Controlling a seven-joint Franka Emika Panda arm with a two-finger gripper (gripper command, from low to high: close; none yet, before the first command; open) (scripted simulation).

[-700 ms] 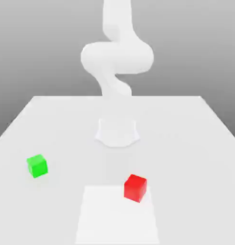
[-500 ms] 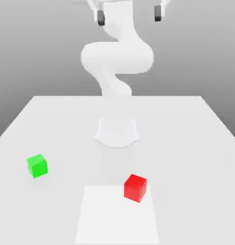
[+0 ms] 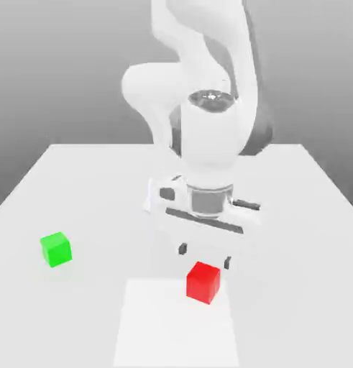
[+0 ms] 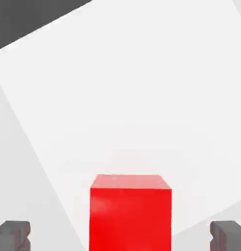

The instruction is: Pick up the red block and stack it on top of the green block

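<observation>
The red block (image 3: 203,282) rests on the table at the edge of a brighter white patch (image 3: 175,327). My gripper (image 3: 205,255) hangs open just above and slightly behind it, its two dark fingertips (image 3: 182,249) spread wider than the cube. In the hand view the red block (image 4: 130,212) lies between the two grey fingertips (image 4: 12,235), with clear gaps on both sides. The green block (image 3: 56,249) sits alone on the table toward the exterior view's left, well apart from the gripper.
The white table (image 3: 294,215) stretches out on all sides of the blocks. The arm's round base (image 3: 156,201) stands behind the gripper at the table's middle, and the bulky white arm rises over it.
The arm has swung down from the top of the exterior view to just above the red block, fingers still spread. Neither block has moved.
</observation>
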